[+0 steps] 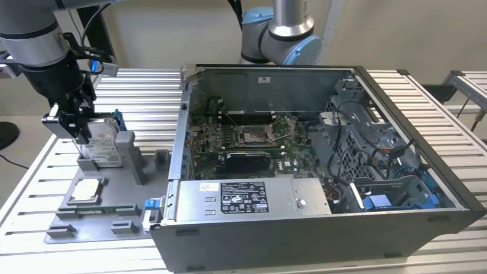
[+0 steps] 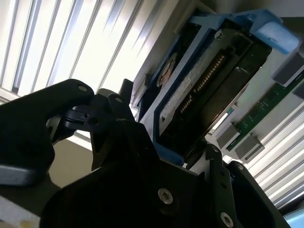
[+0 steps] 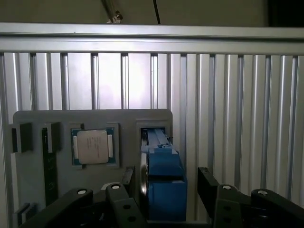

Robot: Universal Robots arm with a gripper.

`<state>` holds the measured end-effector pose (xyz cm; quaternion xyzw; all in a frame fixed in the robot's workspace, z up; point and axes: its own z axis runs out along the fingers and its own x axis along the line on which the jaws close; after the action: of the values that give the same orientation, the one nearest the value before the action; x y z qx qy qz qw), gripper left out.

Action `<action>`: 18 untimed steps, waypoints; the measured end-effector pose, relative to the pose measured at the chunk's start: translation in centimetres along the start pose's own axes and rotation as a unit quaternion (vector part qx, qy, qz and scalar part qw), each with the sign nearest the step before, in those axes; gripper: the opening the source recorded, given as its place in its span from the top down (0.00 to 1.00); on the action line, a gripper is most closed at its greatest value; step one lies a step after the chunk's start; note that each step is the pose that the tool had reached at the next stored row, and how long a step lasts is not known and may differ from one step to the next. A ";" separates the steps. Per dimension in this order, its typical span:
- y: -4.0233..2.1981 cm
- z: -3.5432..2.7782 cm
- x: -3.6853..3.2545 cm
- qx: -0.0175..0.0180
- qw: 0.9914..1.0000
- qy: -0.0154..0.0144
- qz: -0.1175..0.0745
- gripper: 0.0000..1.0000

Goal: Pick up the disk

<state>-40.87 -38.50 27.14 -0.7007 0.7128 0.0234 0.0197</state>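
Disk (image 3: 162, 156) upright on edge, btwn fingers of the open pincer (image 3: 166, 175); prob. not clamped.

Open computer case (image 1: 289, 240), grey holder plate (image 1: 95, 227), square chip (image 1: 85, 190)

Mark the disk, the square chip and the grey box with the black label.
disk (image 3: 164, 166), first wrist view, blue carrier edge.
square chip (image 3: 91, 146), first wrist view, middle of its silver lid.
grey box (image 1: 285, 194), exterior view, bare top face beside the label.
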 end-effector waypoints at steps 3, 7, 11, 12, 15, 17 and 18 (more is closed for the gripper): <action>0.00 0.00 0.00 0.000 1.000 0.000 0.000 0.00; 0.00 0.00 0.00 0.000 1.000 -0.001 0.000 1.00; 0.00 0.00 0.00 0.000 1.000 -0.001 0.000 1.00; 0.00 0.00 0.00 0.000 1.000 -0.001 0.000 1.00; 0.00 0.00 0.00 0.000 1.000 -0.001 0.000 1.00; 0.00 0.00 0.00 0.000 1.000 -0.001 0.000 1.00; 0.00 0.00 0.00 0.000 1.000 -0.001 0.000 1.00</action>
<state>-40.86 -38.50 27.14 -0.7007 0.7128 0.0241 0.0204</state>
